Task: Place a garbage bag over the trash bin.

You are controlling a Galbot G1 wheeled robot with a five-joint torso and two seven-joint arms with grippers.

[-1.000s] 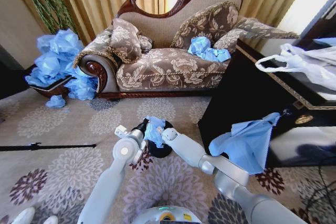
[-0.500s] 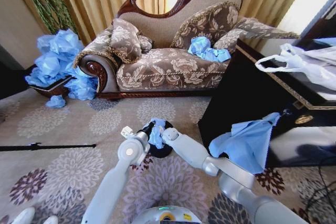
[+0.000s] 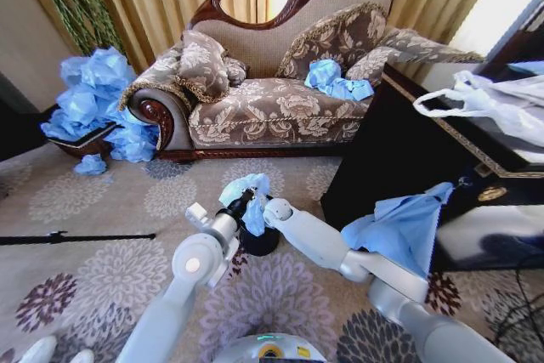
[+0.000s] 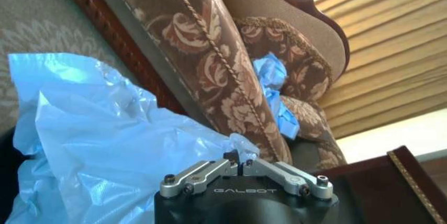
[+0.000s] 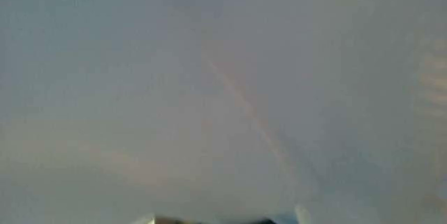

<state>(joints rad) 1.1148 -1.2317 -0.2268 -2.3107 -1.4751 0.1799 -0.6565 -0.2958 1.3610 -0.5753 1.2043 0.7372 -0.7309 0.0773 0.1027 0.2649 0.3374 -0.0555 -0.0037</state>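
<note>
The garbage bag, thin and light blue, hangs bunched just above the trash bin, a small black cylinder on the carpet in front of me. My left gripper is shut on the bag's edge. In the left wrist view its fingertips are pressed together on a fold of the crinkled bag. My right gripper sits against the bag's other side, right above the bin. Pale plastic lies across the right wrist view. The arms and the bag hide most of the bin's rim.
A patterned chaise sofa stands behind the bin with a blue bag on its seat. A heap of blue bags lies far left. A dark cabinet at right carries a white bag and a draped blue bag. A black rod lies on the left carpet.
Both grippers have risen a little with the bag. It now stands higher over the bin and its top has spread out. The left arm has shifted slightly.
</note>
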